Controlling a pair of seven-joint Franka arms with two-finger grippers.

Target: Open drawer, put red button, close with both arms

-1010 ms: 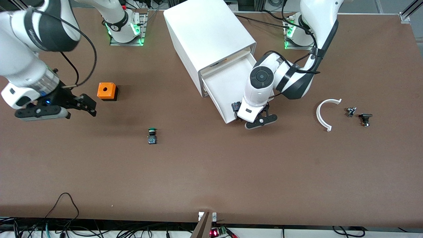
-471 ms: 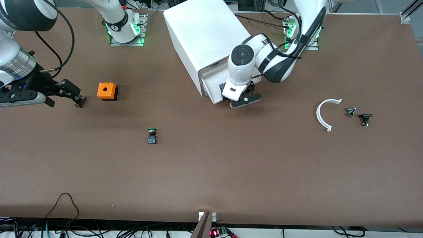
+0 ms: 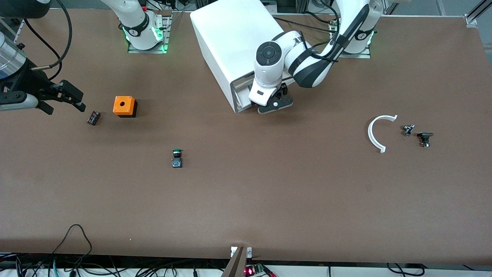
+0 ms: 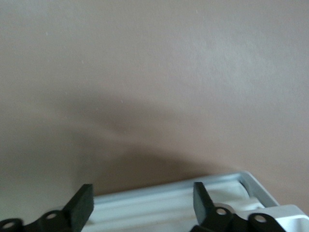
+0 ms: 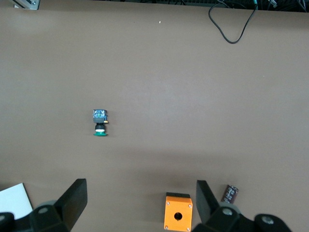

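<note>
1. Brown table (image 3: 246, 200), white cabinet (image 3: 234, 42).
2. Left gripper (image 3: 275, 104) sits spread open, empty, right at the drawer (image 3: 241, 100) front; drawer's nearly shut.
3. Right gripper (image 3: 63, 96) hangs open, empty, beside an orange box (image 3: 124, 106); can't spot the red button.

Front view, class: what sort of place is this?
Probably a robotics lab test bench: two bolted-down white robot arms, a brown worktable with small electrical parts, and loose cables along its edge.

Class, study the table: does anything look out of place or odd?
Little stands out. A small dark cylinder lies on its side beside the orange box. A green button lies tipped over alone mid-table.
</note>
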